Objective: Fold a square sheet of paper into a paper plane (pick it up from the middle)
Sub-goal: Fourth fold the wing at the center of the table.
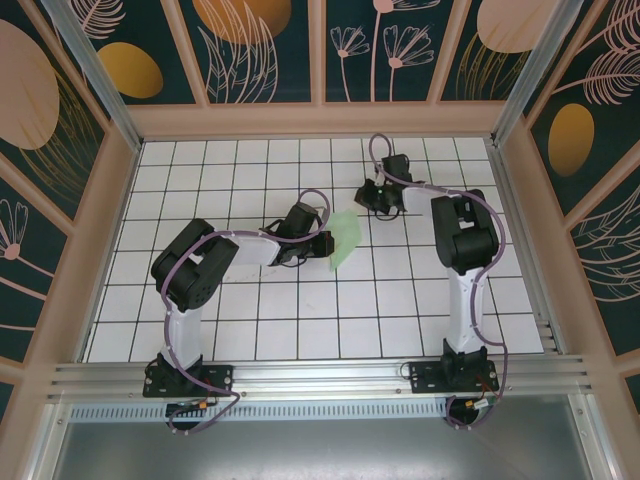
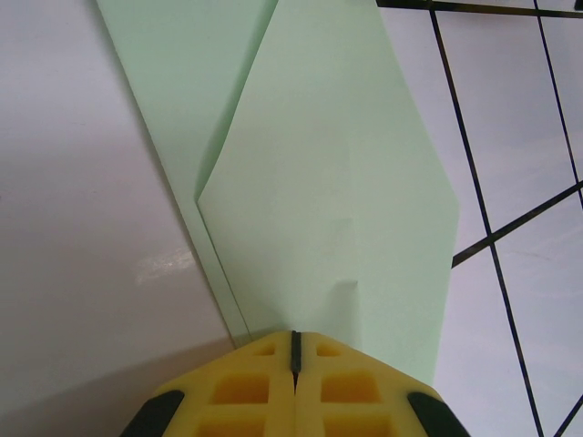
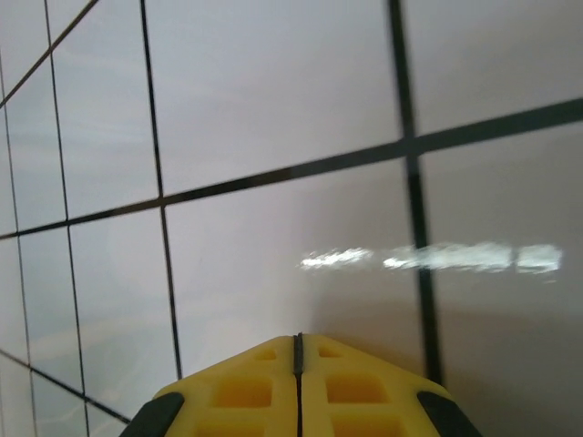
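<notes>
L gripper (image 1: 322, 243) sits mid-counter, jaws fully closed and pinching the near edge of the paper sheet (image 1: 346, 238). In the L wrist view the yellow fingertips (image 2: 273, 360) meet w/ no gap at L gripper (image 2: 294, 350), and the paper sheet (image 2: 337, 182) runs straight out from them. The sheet is pale mint green, already folded: a pointed flap w/ angled sides lies over a longer strip underneath, and a slim layered edge shows along its left side. From above it's just right of the L gripper, near the centre of the white gridded counter (image 1: 250, 330); can't tell if it's flat or lifted. R gripper (image 1: 368, 197) is just beyond the sheet, apart from it. R gripper (image 3: 298, 346) is also fully closed, holding nothing, over bare counter tiles (image 3: 273, 109).
</notes>
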Controlling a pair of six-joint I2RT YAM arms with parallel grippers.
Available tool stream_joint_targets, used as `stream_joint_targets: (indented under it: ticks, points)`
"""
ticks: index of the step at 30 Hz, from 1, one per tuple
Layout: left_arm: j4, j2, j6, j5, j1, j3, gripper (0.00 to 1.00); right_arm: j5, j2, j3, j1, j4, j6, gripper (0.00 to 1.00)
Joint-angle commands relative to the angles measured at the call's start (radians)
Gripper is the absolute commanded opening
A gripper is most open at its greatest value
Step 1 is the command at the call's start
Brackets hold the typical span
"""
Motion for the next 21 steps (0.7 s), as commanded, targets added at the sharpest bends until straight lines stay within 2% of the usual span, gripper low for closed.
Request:
stream_joint_targets:
  ticks: [1,6,10,21]
  points:
    - [-0.297,0.074,0.009,-0.089,0.016,-0.074,0.0,0.015,-0.118,-0.07,0.006,0.013,-0.011,0.07]
    - [-0.276,0.055,-0.011,-0.083,0.015,-0.073,0.0,-0.123,-0.226,-0.285,0.061,0.114,0.057,0.08]
    - [-0.269,0.038,-0.019,-0.08,0.015,-0.073,0.0,-0.168,-0.263,-0.381,0.126,0.161,0.094,0.08]
    - [-0.259,0.024,-0.027,-0.068,0.017,-0.073,0.0,-0.119,-0.228,-0.417,0.156,0.124,0.106,0.06]
